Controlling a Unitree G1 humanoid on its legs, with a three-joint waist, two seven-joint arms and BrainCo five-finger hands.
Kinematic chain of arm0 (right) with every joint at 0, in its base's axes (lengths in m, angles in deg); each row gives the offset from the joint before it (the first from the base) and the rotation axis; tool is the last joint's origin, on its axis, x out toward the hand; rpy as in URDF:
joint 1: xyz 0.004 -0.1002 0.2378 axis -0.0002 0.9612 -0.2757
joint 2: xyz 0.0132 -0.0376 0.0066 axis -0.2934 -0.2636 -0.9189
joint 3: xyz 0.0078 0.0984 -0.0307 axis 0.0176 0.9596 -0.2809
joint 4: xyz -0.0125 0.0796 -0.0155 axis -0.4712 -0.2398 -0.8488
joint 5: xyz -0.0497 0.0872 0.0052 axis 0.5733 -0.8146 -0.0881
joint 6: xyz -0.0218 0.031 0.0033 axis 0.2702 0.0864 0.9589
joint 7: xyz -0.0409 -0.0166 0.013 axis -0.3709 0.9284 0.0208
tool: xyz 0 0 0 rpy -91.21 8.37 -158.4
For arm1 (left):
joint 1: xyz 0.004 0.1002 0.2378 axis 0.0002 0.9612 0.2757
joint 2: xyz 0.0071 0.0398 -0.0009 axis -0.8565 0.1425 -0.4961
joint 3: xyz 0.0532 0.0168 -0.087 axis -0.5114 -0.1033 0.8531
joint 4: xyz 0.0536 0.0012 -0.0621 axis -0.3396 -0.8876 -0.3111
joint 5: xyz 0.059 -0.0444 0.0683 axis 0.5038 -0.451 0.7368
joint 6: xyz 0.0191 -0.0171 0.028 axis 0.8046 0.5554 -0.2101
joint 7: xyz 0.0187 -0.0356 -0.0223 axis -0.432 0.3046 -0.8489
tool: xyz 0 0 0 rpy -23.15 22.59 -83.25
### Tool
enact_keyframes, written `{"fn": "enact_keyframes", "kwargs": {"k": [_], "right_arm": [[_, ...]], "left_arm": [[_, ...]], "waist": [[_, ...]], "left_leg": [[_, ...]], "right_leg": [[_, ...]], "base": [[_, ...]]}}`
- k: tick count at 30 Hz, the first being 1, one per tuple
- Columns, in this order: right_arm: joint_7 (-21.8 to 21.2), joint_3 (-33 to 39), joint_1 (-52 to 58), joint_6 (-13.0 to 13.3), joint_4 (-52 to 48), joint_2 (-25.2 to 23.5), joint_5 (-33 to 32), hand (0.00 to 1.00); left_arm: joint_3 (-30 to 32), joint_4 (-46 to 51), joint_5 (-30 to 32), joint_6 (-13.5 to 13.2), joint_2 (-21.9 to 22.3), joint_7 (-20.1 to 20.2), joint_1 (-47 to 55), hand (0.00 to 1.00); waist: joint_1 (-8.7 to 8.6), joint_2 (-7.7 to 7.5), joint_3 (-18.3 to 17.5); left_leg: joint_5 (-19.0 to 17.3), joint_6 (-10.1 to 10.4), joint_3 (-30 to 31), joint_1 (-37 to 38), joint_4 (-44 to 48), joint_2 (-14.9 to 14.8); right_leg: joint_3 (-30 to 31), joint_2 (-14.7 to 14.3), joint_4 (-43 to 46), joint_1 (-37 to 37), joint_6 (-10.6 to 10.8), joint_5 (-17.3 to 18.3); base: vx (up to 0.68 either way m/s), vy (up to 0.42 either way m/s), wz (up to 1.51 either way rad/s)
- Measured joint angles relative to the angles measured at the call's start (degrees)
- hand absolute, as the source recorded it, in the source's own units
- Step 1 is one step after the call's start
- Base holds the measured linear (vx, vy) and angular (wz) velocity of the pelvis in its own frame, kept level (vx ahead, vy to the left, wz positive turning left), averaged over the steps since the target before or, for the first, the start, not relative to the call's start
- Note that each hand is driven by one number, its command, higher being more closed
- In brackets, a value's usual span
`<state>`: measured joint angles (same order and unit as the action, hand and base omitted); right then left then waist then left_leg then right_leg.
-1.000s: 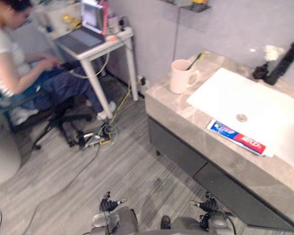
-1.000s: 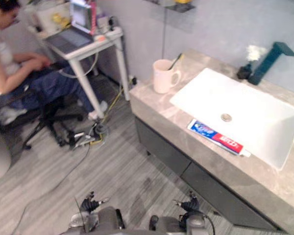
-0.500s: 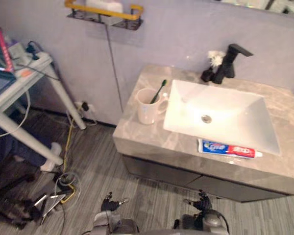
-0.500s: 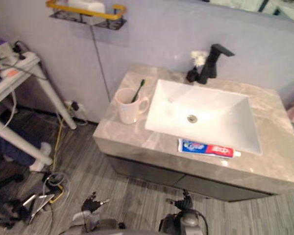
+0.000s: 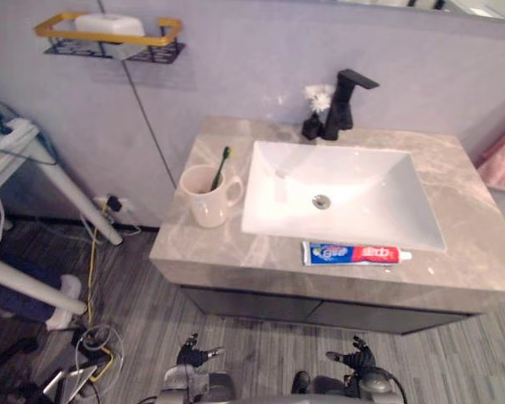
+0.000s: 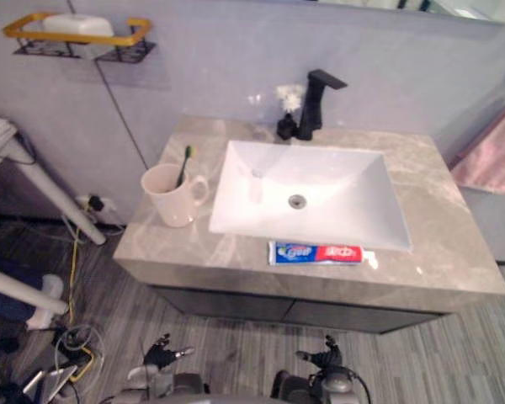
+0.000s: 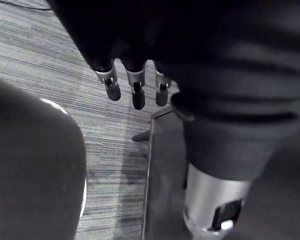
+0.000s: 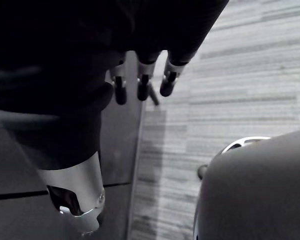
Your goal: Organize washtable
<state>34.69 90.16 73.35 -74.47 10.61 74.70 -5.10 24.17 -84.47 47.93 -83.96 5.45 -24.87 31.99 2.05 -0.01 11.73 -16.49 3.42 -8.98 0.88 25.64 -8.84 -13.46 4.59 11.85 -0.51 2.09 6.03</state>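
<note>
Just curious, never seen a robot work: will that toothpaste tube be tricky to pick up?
Likely soft: the tube looks squeezable, so it may dent when gripped. It lies flat on the counter beside the sink, so it shouldn't roll, though its low profile gives little to catch.

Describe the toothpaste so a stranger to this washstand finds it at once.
Start at the grey marble counter with the white sink set in it. On the strip in front of the sink lies the toothpaste tube, flat. It is the one blue and red thing; the cream mug to its left stands upright.
</note>
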Motion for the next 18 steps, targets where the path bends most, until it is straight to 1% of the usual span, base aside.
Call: {"fn": "enact_keyframes", "kwargs": {"k": [1,2,3,4,5,6,7,11,12,18], "right_arm": [[0.0,0.2,0.0,0.0,0.3,0.1,-0.4,0.00],[0.0,0.2,-0.1,0.1,0.4,0.7,-0.7,0.00],[-0.1,0.2,0.2,0.1,0.5,0.5,-0.9,0.00],[-0.1,0.5,0.5,0.1,0.5,0.5,-1.0,0.00],[-0.1,0.8,0.6,0.1,0.4,0.4,-1.1,0.00],[-0.1,1.5,0.6,0.1,0.3,0.2,-1.2,0.00],[-0.1,2.1,0.6,0.1,0.4,0.0,-1.2,0.00],[-0.1,2.9,1.1,0.0,0.4,-0.3,-1.2,0.00],[-0.1,3.5,1.2,0.1,2.7,0.1,-1.2,0.00],[-0.1,3.6,1.2,0.0,2.7,0.1,-1.3,0.00]], "left_arm": [[-0.6,0.0,0.0,0.0,0.0,0.0,0.1,0.00],[-1.1,-0.1,-0.2,0.0,0.2,0.0,0.2,0.00],[-1.3,-0.3,-0.1,0.0,0.3,-0.1,0.1,0.00],[-1.2,-0.5,-0.1,0.0,0.2,0.0,0.1,0.00],[-1.0,-0.5,-0.1,0.0,0.2,0.0,0.2,0.00],[-1.0,-0.5,-0.1,0.0,0.2,0.0,0.3,0.00],[-1.0,-0.5,-0.1,0.1,0.3,0.0,0.3,0.00],[-1.0,-0.5,0.0,0.1,0.4,0.0,0.6,0.00],[-1.1,-2.8,0.5,0.1,0.2,1.1,0.5,0.00],[-1.0,-2.7,0.4,0.1,0.2,1.1,0.5,0.00]], "waist": [[0.00,0.19,-0.1],[0.13,1.02,-0.3],[0.10,0.16,-0.7],[0.17,0.13,-0.9],[0.19,0.02,-1.0],[0.02,-0.21,-1.2],[-0.13,-0.14,-1.2],[-0.03,0.30,-1.4],[0.01,0.49,-3.8],[0.19,0.47,-3.8]], "left_leg": [[0.3,0.0,1.4,0.7,-3.5,0.8],[0.4,-0.1,1.7,2.4,-7.6,1.4],[1.3,-0.9,0.5,3.7,-10.0,2.7],[1.5,-1.1,-0.3,4.0,-10.7,3.2],[1.6,-1.3,-0.5,4.0,-11.0,3.7],[1.8,-1.7,-0.6,4.2,-11.7,4.5],[2.2,-2.2,-0.5,5.1,-12.5,5.6],[2.3,-2.4,0.5,7.7,-13.8,6.7],[4.9,-3.1,4.4,10.0,-19.1,7.8],[4.9,-3.1,4.5,9.9,-19.1,7.8]], "right_leg": [[0.6,0.0,-0.1,0.1,0.4,-0.3],[1.7,-0.6,-0.1,0.1,0.9,-0.6],[3.6,-0.1,-1.4,-0.1,1.5,-1.6],[4.2,0.3,-3.1,-0.4,2.0,-2.7],[4.4,0.5,-3.6,-0.4,2.3,-3.0],[4.5,1.2,-4.2,-0.4,2.8,-3.3],[4.4,1.8,-4.9,-0.9,3.1,-3.5],[4.1,2.4,-6.9,-4.2,3.3,-3.6],[4.0,2.0,-13.9,-7.4,3.3,-7.5],[3.9,2.0,-13.8,-7.3,3.3,-7.5]], "base": [[-0.01,0.111,-0.55],[0.01,0.105,-0.45],[0.03,0.146,-0.45],[0.03,0.132,-0.32],[0.04,0.151,-0.18],[0.05,0.150,-0.02],[0.08,0.145,0.05],[0.08,0.082,0.06],[0.03,0.024,0.02],[0.00,0.000,0.01]]}}
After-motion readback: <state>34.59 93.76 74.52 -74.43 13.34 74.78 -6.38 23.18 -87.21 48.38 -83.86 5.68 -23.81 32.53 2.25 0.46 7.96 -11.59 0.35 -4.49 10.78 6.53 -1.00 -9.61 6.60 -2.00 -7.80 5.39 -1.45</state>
